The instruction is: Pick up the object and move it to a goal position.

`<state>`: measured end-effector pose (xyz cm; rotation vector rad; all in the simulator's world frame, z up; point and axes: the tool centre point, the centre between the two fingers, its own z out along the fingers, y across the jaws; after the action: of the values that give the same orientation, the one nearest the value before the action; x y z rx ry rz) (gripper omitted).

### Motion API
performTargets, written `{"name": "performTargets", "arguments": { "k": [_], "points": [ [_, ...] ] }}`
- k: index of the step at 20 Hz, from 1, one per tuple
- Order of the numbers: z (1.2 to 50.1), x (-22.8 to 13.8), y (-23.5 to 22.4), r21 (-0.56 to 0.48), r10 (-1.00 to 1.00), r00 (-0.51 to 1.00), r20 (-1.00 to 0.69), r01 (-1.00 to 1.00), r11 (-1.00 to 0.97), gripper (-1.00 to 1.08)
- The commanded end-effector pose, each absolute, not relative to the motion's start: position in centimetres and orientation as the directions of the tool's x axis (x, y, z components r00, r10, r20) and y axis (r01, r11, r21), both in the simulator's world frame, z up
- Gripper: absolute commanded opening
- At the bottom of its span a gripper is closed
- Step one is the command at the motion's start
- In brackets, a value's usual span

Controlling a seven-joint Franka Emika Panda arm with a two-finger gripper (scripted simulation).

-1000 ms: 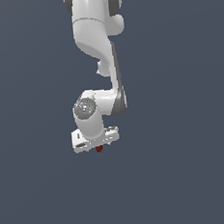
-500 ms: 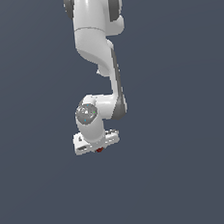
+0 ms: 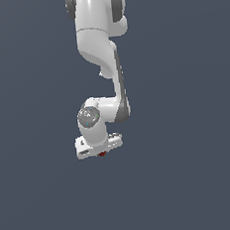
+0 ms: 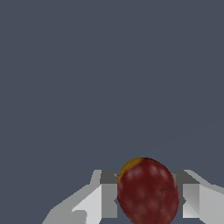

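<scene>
the white robot arm (image 3: 101, 53) hangs down from the top. under its gripper (image 3: 101, 151) a tiny dark red object (image 3: 102, 153) peeks out. all around is plain grey.

The arm (image 3: 98, 54) is extended downward from the top of the exterior view. The gripper (image 3: 102, 153) is located at its lower end. The object (image 4: 148, 190) is positioned between the two fingers (image 4: 107, 194), in contact with both, and is seen directly beneath the gripper body in the exterior view.
</scene>
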<state>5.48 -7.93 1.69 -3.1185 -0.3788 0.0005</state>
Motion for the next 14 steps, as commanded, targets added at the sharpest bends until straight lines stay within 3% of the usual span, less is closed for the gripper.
{"name": "performTargets", "arguments": {
  "k": [1,14],
  "points": [
    [1.8,5.5,-7.9,0.0,0.239,0.971,0.0,0.239,-0.971,-1.0],
    [8.5,7.9,-8.2,0.0,0.239,0.971,0.0,0.239,-0.971,-1.0]
  ]
}}
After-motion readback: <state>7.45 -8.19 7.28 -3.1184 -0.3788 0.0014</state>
